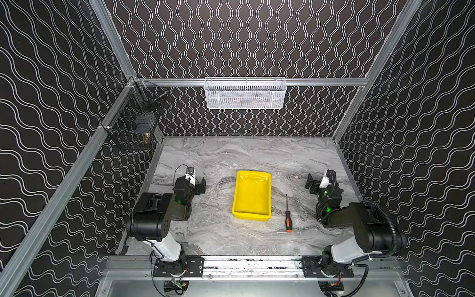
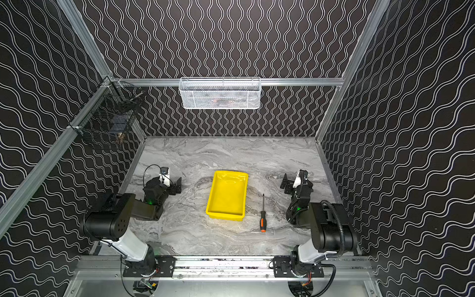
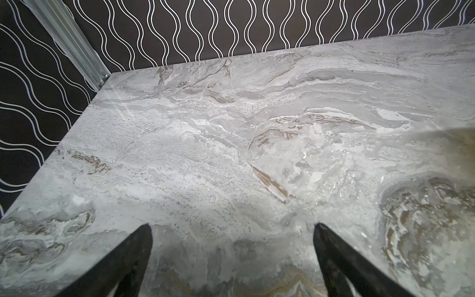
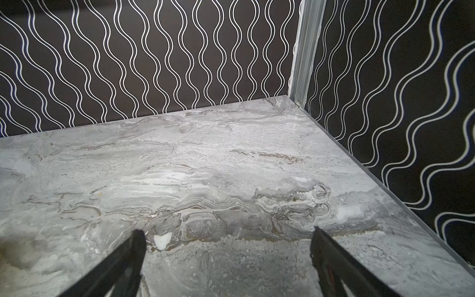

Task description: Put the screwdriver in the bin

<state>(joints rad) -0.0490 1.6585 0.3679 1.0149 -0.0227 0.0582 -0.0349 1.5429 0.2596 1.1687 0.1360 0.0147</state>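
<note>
The left gripper (image 3: 231, 227) stands with its jaws spread wide, nothing between them. It hovers low over the grey marble-patterned worktop (image 1: 218, 159) near the left edge, seen in both top views (image 1: 202, 184) (image 2: 179, 183). The right gripper (image 4: 228, 232) is likewise released, jaws wide apart and gripping nothing, close to the right edge (image 1: 310, 183) (image 2: 284, 183).

The slim screwdriver with a dark metal shaft and a black-and-orange handle (image 1: 288, 217) (image 2: 262, 217) lies flat on the worktop just beside the right long side of the shallow bright yellow rectangular plastic bin (image 1: 253, 195) (image 2: 227, 195), apart from it. Its shaft points to the far edge and its orange end to the near edge. It lies between the bin and the right arm, with open worktop around it.

The bin sits about mid-worktop, its floor bare. A white mesh wire basket (image 1: 244, 93) hangs on the rail above the far edge; its contents are too blurred to name. A black wire basket (image 1: 133, 120) hangs above the far left corner, holding a small brass-coloured piece.
</note>
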